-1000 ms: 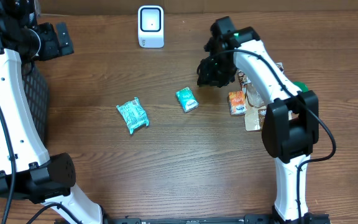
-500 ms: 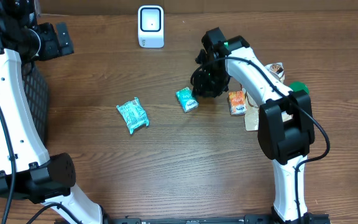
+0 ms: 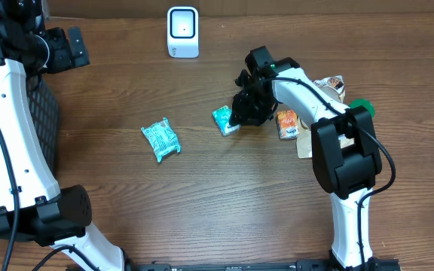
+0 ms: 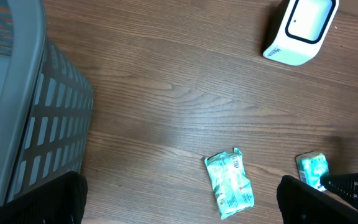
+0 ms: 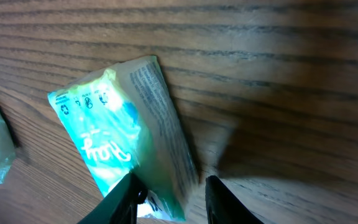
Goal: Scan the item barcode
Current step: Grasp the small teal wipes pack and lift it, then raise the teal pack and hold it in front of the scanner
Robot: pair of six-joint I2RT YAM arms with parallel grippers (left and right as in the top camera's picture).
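Note:
A small teal packet [image 3: 224, 120] lies on the wooden table, and it shows left of centre in the right wrist view [image 5: 120, 140]. My right gripper [image 3: 241, 113] is down at the packet's right end. Its jaws [image 5: 174, 190] straddle that end, open: the left finger touches the wrapper and a strip of bare wood shows before the right one. A white barcode scanner [image 3: 182, 31] stands at the back of the table and shows in the left wrist view [image 4: 300, 28]. My left gripper [image 3: 70, 49] hangs wide open and empty [image 4: 179, 202] high at the far left.
A larger teal packet [image 3: 160, 140] lies left of the small one and shows in the left wrist view [image 4: 230, 184]. A grey slatted basket [image 4: 17, 112] stands at the table's left edge. Several snack packets [image 3: 288, 124] are piled to the right of my right gripper.
My right gripper has moved left and down from near the snack pile onto the small teal packet, its jaws narrowing. The left arm has not moved.

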